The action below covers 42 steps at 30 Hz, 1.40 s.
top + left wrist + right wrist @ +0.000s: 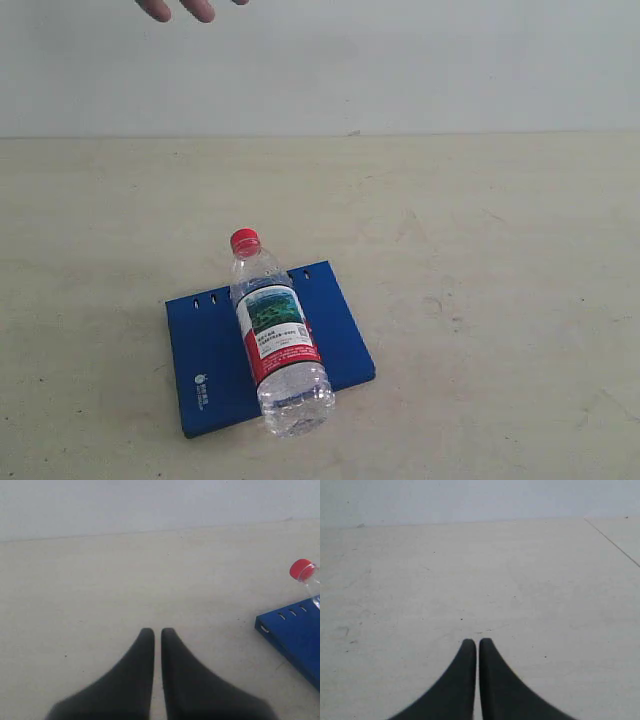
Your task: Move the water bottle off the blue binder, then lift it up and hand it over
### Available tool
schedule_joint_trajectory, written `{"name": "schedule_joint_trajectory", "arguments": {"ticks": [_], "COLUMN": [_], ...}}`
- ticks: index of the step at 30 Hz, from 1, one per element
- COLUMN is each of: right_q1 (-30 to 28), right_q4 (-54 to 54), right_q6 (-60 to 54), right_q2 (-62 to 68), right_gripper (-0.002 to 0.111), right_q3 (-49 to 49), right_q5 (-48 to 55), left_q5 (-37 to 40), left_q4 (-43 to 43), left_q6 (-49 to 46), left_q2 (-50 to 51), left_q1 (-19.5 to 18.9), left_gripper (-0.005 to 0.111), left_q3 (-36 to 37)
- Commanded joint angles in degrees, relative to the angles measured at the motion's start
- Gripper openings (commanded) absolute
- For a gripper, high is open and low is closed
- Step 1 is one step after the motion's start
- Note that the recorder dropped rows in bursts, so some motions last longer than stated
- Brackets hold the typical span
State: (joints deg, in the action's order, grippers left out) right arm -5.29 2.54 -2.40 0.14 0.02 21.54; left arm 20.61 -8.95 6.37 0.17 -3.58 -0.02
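With both my left gripper (157, 632) and right gripper (478, 642) pressed together and empty, the water bottle (276, 335) lies across the blue binder (205, 360) near the table's (500, 250) front edge, likely light, slick and rollable, best pinched mid-label.

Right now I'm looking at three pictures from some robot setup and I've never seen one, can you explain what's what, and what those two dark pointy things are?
It is a robot with two arms. The wide picture comes from a camera off the arms. It shows a pale table with a blue binder lying flat and a water bottle lying on its side across it, red cap pointing away. Someone's fingertips show at the top edge.

The other two pictures come from cameras on the arms' wrists. The dark prongs are each arm's grasping part: the left tool and the right tool. Both are shut and hold nothing. The left one's camera catches the binder's corner and the bottle's cap; the right one sees only table.
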Motion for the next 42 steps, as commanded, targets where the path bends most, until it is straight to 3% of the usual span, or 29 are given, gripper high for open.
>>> {"name": "schedule_joint_trajectory", "arguments": {"ticks": [1,11,21,29,36,38,40,42], "right_q1": [-0.4,-0.4,-0.4,-0.4,-0.4,-0.4,0.2,2.2], "right_q4": [0.2,-0.4,-5.5,27.9,32.8,29.3,16.1,-2.5], "right_q6": [-0.1,-0.7,-13.0,12.7,18.4,18.4,19.5,29.9], "right_q2": [-0.1,-0.1,-0.1,-0.1,-0.1,-0.1,-0.1,-0.1], "right_gripper": [0.000,0.000,0.000,0.000,0.000,0.000,0.000,0.000], "right_q3": [0.0,0.0,0.0,0.0,0.0,0.0,-2.5,-8.1], "right_q5": [-0.8,-1.3,-7.8,-27.8,-36.8,-38.3,-33.8,-24.6], "left_q5": [-0.1,-0.1,-0.1,-0.1,-0.1,-0.1,-0.1,-0.1], "left_q4": [0.2,0.2,0.2,0.2,0.2,0.2,0.2,0.2], "left_q6": [-0.1,-0.1,-0.1,-0.1,-0.1,-0.1,-0.1,-0.1], "left_q2": [-0.2,-0.2,-0.2,-0.2,-0.2,-0.2,-0.2,-0.2], "left_q1": [0.3,0.3,0.8,0.8,0.8,0.8,0.8,0.8], "left_gripper": [0.005,0.005,0.005,0.005,0.005,0.005,0.005,0.005], "left_q3": [0.0,0.0,0.0,0.0,0.0,0.0,0.0,0.0]}}
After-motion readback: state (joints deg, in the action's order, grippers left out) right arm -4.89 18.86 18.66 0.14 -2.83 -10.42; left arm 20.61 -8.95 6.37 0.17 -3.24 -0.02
